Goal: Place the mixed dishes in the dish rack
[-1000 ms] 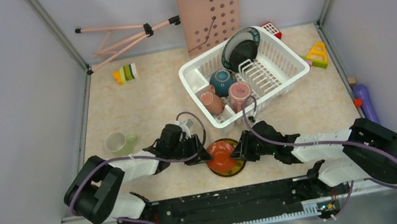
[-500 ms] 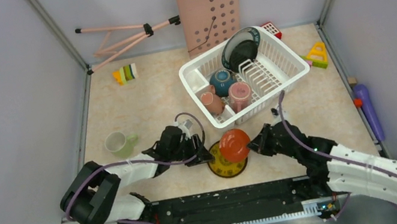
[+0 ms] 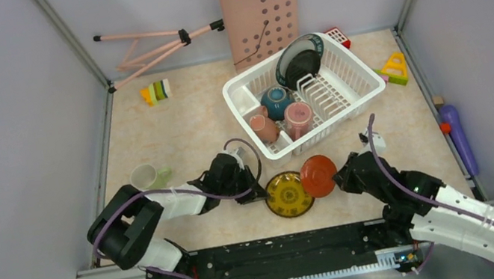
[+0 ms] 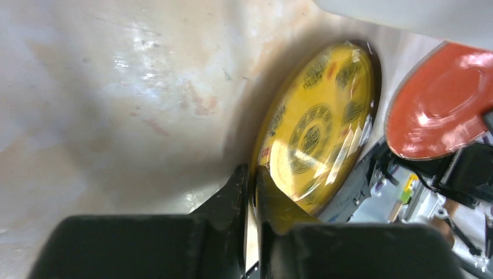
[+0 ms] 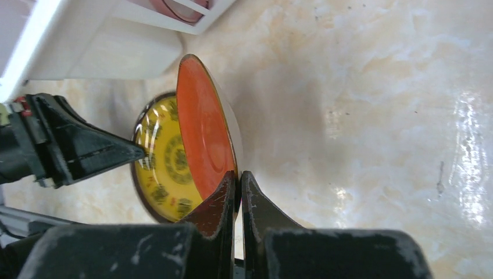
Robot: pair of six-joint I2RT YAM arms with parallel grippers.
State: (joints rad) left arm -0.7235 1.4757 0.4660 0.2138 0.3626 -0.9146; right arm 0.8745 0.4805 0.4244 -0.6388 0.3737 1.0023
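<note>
my right gripper (image 5: 237, 177) is clenched on the red plate (image 5: 203, 128). its rim sits in the thin slot between the two fingers, and the plate stands tilted on edge with its face turned toward the yellow plate (image 5: 165, 163). my left gripper (image 4: 251, 174) is pinched onto the yellow plate's rim, one finger on each side; i cannot tell whether that plate lies flat or is tipped up. from above, the two plates sit side by side, red to the right, edges meeting, just in front of the near wall of the dish rack (image 3: 346, 117). the rack holds the teal bowl (image 3: 275, 99), two pinkish cups (image 3: 297, 117) and the dark-rimmed plate (image 3: 299, 61) upright at the back. the light green mug (image 3: 146, 177) stands on the table (image 3: 174, 129), well apart to the left.
</note>
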